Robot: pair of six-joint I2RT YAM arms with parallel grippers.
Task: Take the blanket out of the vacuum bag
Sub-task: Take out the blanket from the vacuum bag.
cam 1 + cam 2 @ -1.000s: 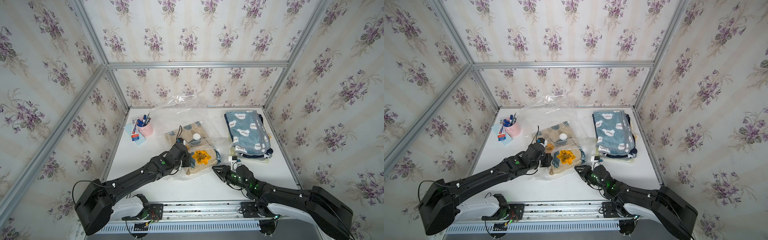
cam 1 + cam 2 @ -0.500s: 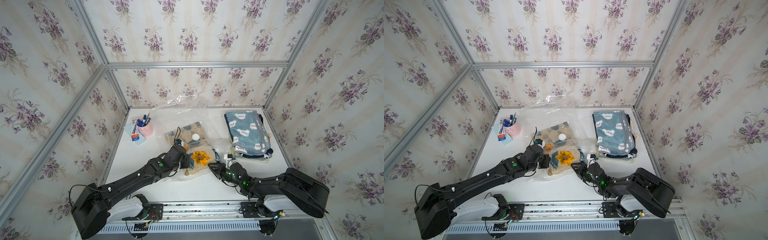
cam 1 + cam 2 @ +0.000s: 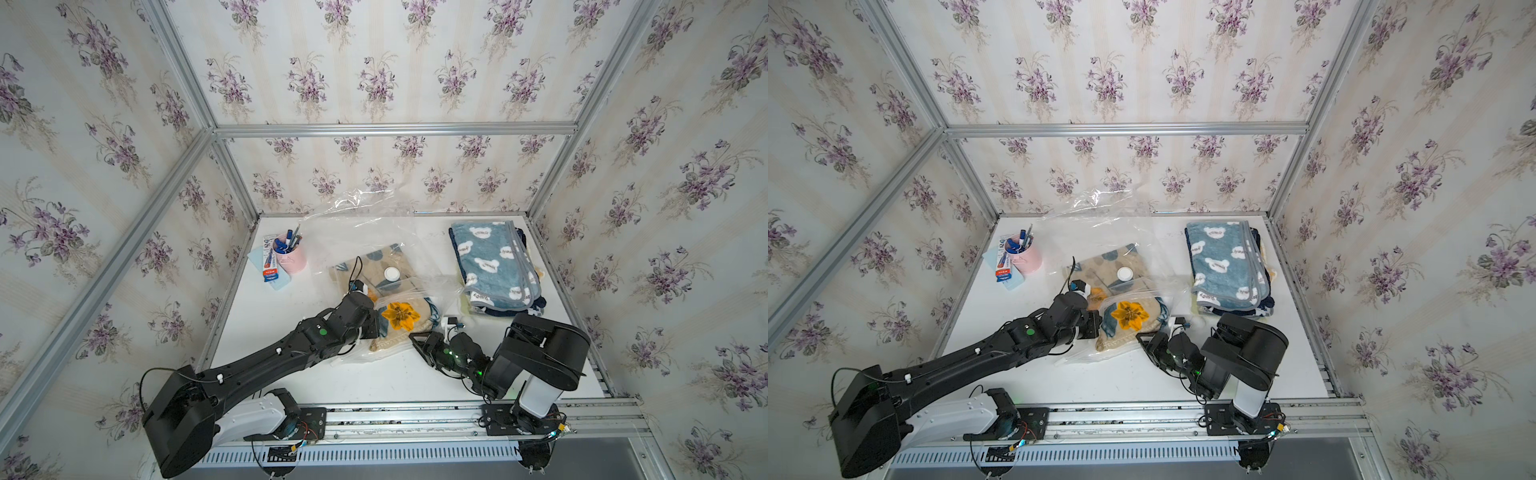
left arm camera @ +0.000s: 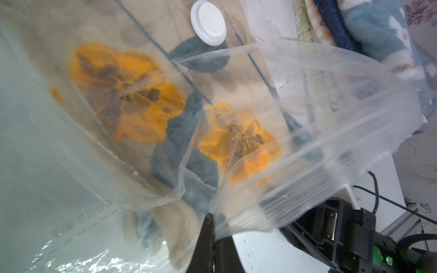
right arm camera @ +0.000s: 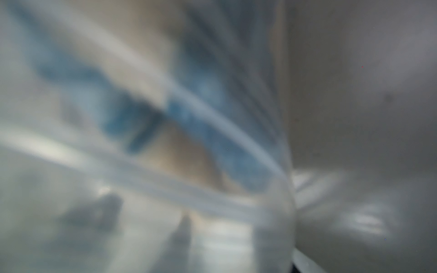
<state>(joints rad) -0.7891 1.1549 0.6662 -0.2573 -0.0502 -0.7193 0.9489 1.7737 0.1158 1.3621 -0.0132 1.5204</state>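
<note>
A white table [image 3: 399, 382] fills the floor of the cell. The vacuum bag [image 3: 365, 232], thin clear crinkly film, sprawls over its middle and bunches up against the far wall. The blanket [image 3: 401, 316] lies inside it: soft beige pile printed with orange flowers and blue leaves, folded into a thick oblong. Its long axis runs far to near, and its near end sits at the bag's mouth. I cannot tell if that end is fully clear of the film. A folded stack of blue fleece [image 3: 490, 262] with white bears lies at the far right, just beside the bag.

The left gripper [image 4: 212, 231] is clamped on the ribbed zip strip [image 4: 307, 189] at the mouth, holding the upper film lifted off the fabric. The right gripper [image 3: 417, 343] sits low on the table, just near and right of the blanket's end. Its jaws look parted, with nothing between them. The blanket therefore lies far and left of it, end-on, and this is probably the arm to reach in, being both nearer and free. Its wrist view is blurred by film against the lens.

A pink cup [image 3: 291, 257] of pens stands far left. A round white valve [image 3: 391, 274] sits on the bag's face.
</note>
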